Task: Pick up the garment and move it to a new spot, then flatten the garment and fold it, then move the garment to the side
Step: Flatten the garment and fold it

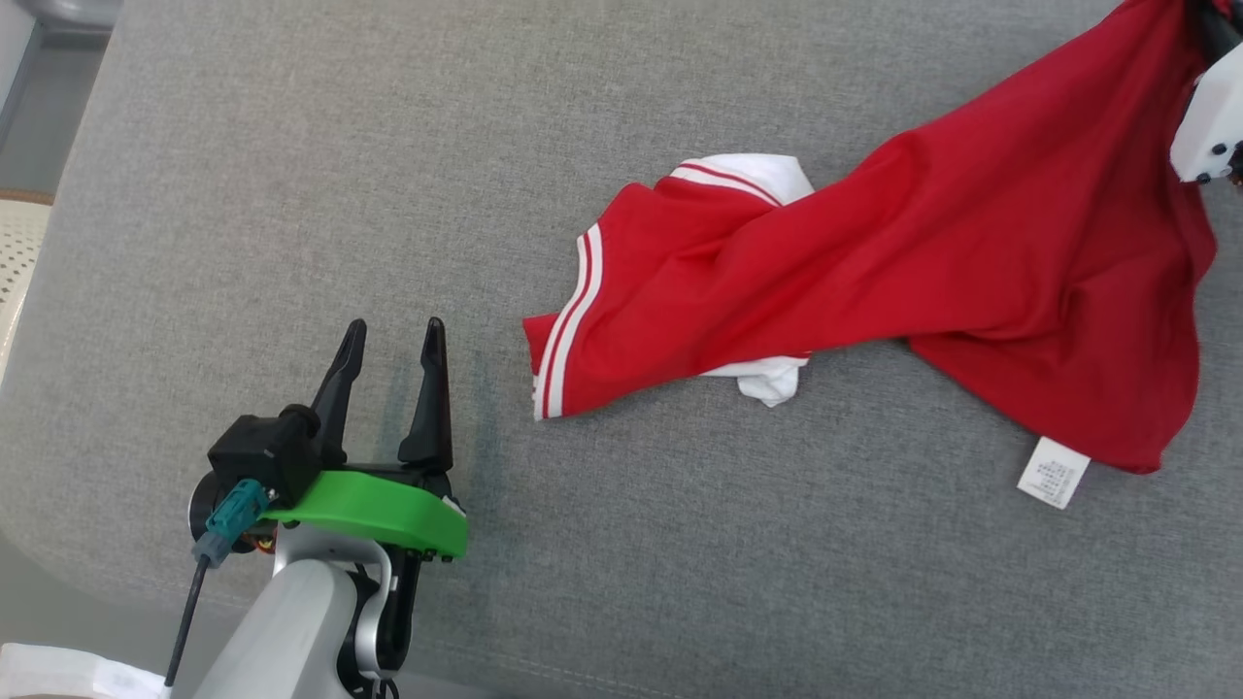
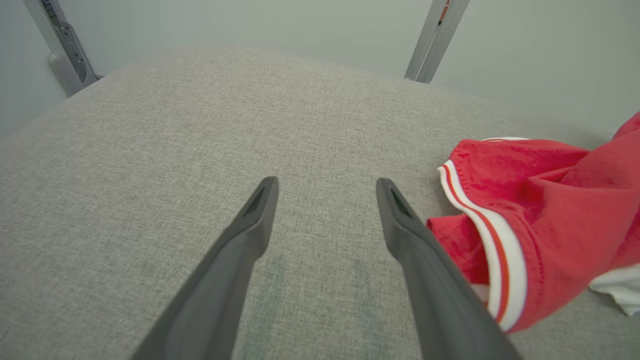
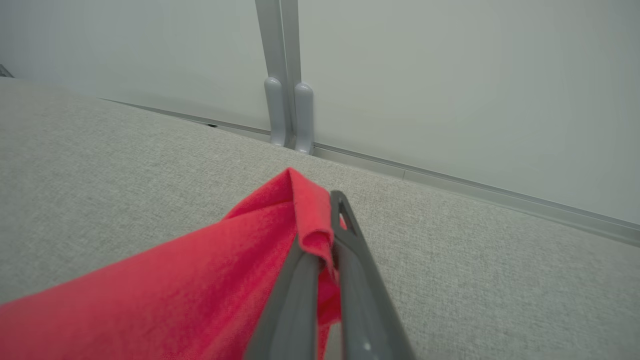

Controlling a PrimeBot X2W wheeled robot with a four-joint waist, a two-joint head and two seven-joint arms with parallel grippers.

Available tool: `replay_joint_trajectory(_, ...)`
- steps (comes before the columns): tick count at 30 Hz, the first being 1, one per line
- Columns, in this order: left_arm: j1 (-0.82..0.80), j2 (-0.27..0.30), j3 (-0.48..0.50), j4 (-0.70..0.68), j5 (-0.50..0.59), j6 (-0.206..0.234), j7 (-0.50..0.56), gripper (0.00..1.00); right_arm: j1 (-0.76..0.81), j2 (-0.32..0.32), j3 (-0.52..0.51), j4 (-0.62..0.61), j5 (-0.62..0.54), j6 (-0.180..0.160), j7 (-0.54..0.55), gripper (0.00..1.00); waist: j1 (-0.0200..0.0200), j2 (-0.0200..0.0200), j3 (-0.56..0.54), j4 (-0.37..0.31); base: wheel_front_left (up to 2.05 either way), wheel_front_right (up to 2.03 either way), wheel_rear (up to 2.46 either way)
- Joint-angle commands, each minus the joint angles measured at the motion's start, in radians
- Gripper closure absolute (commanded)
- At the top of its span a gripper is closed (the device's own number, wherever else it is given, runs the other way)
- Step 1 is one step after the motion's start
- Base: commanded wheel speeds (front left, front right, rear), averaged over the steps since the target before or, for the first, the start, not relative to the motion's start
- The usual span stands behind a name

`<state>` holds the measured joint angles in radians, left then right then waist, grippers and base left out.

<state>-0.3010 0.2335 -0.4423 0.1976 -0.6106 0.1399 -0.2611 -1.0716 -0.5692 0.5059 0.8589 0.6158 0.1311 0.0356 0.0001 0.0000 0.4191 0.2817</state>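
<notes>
The garment (image 1: 874, 282) is a red shirt with white-striped trim and a white label, stretched in a crumpled band across the grey cushioned surface (image 1: 291, 175) from the middle toward the top right. My right gripper (image 3: 325, 235) is shut on a red fold of the garment (image 3: 210, 270), lifting that end off the surface; in the head view its white wrist shows at the top right corner. My left gripper (image 1: 393, 340) stands open, low over the surface, left of the striped sleeve hem (image 2: 490, 240). Nothing lies between its fingers (image 2: 260, 210).
A pale wall with grey metal posts (image 3: 285, 100) borders the far edge of the surface. A perforated cream object (image 1: 19, 262) sits beyond the left edge. Bare grey fabric stretches left of and in front of the garment.
</notes>
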Motion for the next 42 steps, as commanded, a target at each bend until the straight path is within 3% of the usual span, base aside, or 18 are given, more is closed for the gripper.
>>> replay_joint_trajectory(1, -0.021, -0.004, 0.002, 0.006, 0.012, -0.007, -0.005, 0.00, -0.025, 0.001, 0.007, 0.028, -0.008, -0.001, -0.029, 1.00, -0.0001, 0.0000, 0.029, 0.026, 0.00, 0.00, 0.00)
replay_joint_trajectory(3, -0.027, -0.008, 0.004, 0.014, 0.019, -0.008, -0.005, 0.00, -0.040, 0.014, 0.014, 0.071, -0.012, -0.001, -0.066, 1.00, -0.0001, 0.0000, 0.023, 0.019, 0.00, 0.00, 0.00)
replay_joint_trajectory(4, -0.028, -0.008, 0.006, 0.016, 0.022, -0.010, -0.005, 0.00, -0.046, 0.021, 0.014, 0.087, -0.012, -0.001, -0.088, 0.94, -0.0001, 0.0000, 0.017, 0.014, 0.00, 0.00, 0.00)
replay_joint_trajectory(5, -0.027, -0.008, 0.008, 0.020, 0.025, -0.012, -0.005, 0.00, -0.045, 0.033, 0.019, 0.106, -0.007, -0.001, -0.106, 0.00, -0.0001, 0.0000, 0.007, 0.007, 0.00, 0.00, 0.00)
replay_joint_trajectory(11, 0.012, 0.012, 0.021, 0.042, 0.030, -0.015, -0.004, 0.00, 0.012, 0.087, 0.070, 0.101, 0.008, -0.001, -0.268, 0.00, -0.0001, 0.0000, -0.102, -0.058, 0.00, 0.00, 0.00)
replay_joint_trajectory(19, 0.078, 0.059, 0.032, 0.033, 0.011, -0.002, 0.023, 0.00, 0.188, 0.104, 0.051, -0.107, 0.032, -0.001, -0.301, 0.00, -0.0001, 0.0000, -0.244, -0.157, 0.00, 0.00, 0.00)
replay_joint_trajectory(26, 0.132, 0.090, 0.021, -0.021, 0.005, 0.011, 0.068, 0.00, 0.491, 0.118, -0.127, -0.398, 0.001, -0.001, -0.301, 0.00, -0.0001, 0.0000, -0.298, -0.217, 0.00, 0.00, 0.00)
replay_joint_trajectory(31, 0.159, 0.095, 0.026, -0.046, -0.001, 0.025, 0.072, 0.00, 0.729, 0.185, -0.266, -0.551, -0.052, -0.001, -0.301, 0.00, -0.0001, 0.0000, -0.317, -0.238, 0.00, 0.00, 0.00)
replay_joint_trajectory(37, 0.173, 0.099, 0.014, -0.059, -0.006, 0.027, 0.083, 0.00, 0.896, 0.245, -0.313, -0.574, -0.090, -0.001, -0.288, 0.00, -0.0001, 0.0000, -0.326, -0.248, 0.00, 0.00, 0.00)
replay_joint_trajectory(42, 0.165, 0.099, 0.004, -0.069, -0.002, 0.027, 0.092, 0.00, 0.916, 0.263, -0.297, -0.531, -0.104, -0.001, -0.201, 0.00, -0.0001, 0.0000, -0.315, -0.244, 0.00, 0.00, 0.00)
